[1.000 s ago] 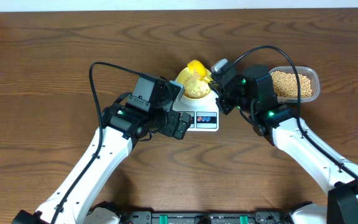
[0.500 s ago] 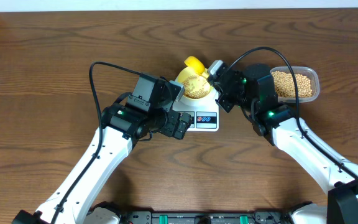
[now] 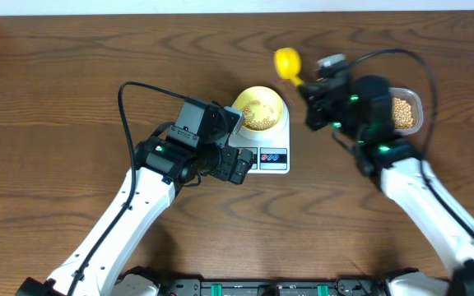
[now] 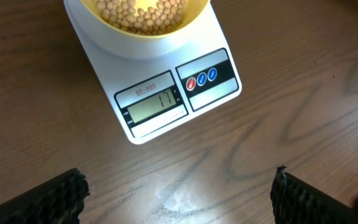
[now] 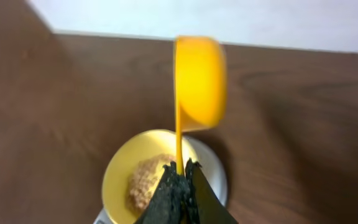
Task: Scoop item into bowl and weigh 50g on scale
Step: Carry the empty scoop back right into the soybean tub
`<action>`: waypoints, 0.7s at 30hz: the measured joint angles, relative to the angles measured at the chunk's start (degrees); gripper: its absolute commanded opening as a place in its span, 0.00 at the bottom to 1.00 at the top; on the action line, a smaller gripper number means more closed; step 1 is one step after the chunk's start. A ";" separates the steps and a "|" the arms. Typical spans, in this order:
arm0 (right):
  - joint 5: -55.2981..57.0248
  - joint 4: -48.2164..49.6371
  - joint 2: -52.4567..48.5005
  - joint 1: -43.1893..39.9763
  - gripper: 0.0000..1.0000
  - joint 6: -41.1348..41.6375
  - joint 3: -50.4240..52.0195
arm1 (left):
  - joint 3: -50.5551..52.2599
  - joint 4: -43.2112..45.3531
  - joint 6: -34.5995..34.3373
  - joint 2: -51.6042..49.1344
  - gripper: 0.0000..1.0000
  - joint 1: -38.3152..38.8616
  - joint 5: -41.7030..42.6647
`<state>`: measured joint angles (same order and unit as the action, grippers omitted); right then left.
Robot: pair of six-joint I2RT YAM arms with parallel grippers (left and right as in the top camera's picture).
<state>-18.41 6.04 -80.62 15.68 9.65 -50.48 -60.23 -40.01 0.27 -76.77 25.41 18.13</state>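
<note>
Overhead: bowl (image 3: 261,90) sits on the scale (image 3: 270,158) mid-table, part-filled with beans (image 3: 259,116). A tub (image 3: 419,103) of more lies at right, with open tabletop (image 3: 319,177) between.

Left wrist: left gripper (image 4: 179,199) has its fingers apart, near the scale's front.

Right wrist: right gripper (image 5: 180,180) is clamped on the scoop (image 5: 199,81) handle.

Beans are likely light, hard and prone to rolling, so scoop them rather than pinch.

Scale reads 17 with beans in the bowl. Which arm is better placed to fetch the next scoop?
Right: the right gripper holds the scoop, while the left gripper hangs open and empty by the scale.
</note>
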 measured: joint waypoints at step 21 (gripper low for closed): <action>26.60 -33.07 7.85 -17.59 0.01 6.10 0.00 | 0.00 0.00 0.00 0.00 0.96 0.00 0.00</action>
<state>8.19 -27.03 -72.77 -1.91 15.75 -50.48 -60.23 -40.01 0.27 -76.77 25.41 18.13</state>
